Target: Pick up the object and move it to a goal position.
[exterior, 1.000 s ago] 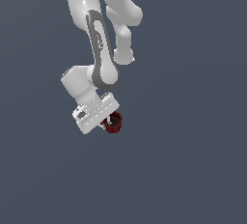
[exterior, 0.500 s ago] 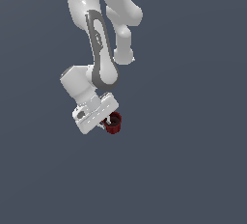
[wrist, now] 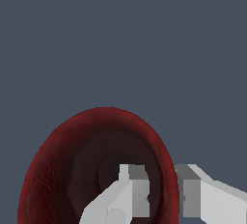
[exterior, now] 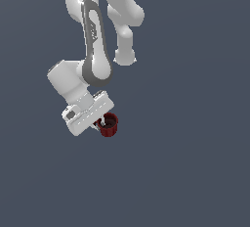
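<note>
Here we have the small dark red mug with its dark interior (exterior: 110,124) pinched by its rim in our white two-fingered gripper (exterior: 101,122), just below the white block of the hand. In the wrist view one finger (wrist: 126,189) reaches inside the cup and the other stands just outside the wall, so the jaws are closed on that strip of rim with the wall between them. We judge this grip was chosen because the mug's body is awkward to span whole, while the thin wall gives two flat pads something to bite. The mug hangs slightly tilted, its opening turned up and toward the exterior view's right. We cannot tell whether it is lifted or resting on the ground, since the flat grey-blue surface (exterior: 195,172) shows no shadow or edge. Nothing else shows around the mug, no goal marker is visible, and only the arm's own links stand above it
</note>
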Controlling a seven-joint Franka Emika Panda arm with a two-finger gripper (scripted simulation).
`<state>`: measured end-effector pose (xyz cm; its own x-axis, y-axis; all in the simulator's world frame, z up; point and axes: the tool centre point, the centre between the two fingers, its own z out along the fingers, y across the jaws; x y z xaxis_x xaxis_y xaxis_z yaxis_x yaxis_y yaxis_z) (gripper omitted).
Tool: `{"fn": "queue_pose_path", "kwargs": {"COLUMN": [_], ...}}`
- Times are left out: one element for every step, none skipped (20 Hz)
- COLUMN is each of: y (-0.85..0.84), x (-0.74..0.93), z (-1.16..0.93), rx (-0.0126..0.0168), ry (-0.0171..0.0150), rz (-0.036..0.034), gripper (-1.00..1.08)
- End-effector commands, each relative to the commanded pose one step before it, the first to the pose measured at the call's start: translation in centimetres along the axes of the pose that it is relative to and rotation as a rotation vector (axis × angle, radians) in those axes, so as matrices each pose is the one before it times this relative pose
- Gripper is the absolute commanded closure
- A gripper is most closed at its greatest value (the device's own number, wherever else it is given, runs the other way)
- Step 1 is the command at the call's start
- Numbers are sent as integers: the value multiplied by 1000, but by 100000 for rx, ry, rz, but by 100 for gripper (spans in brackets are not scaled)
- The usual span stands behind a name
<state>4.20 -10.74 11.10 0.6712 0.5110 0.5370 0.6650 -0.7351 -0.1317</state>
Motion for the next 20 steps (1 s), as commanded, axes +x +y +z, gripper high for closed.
{"fn": "queue_pose_path", "kwargs": {"y": [1098,465,481,497,509,522,529,539,543,533,512,493,475,458,442,433,399,368,337,308], "x": [797,297,310,315,326,329,337,339,345,339,326,313,302,292,283,263,256,234,218,198], "z": [-1650,-661,-699,-693,-729,-717,-746,-736,-752,-730,-695,-662,-631,-602,-574,-582,-506,-485,-418,-400], "rx": [-293,-9,0,-15,0,-17,0,-14,0,0,0,0,0,0,0,-2,0,16,0,17], "ry": [-22,-48,0,-67,0,-67,0,-46,0,0,0,0,0,0,0,68,0,67,0,67], "rz": [-136,1,0,2,0,3,0,4,0,0,0,0,0,0,0,13,0,-1,0,-2], "gripper": [108,108,108,108,108,108,108,108,108,108,108,108,108,108,108,108,108,108,108,108]}}
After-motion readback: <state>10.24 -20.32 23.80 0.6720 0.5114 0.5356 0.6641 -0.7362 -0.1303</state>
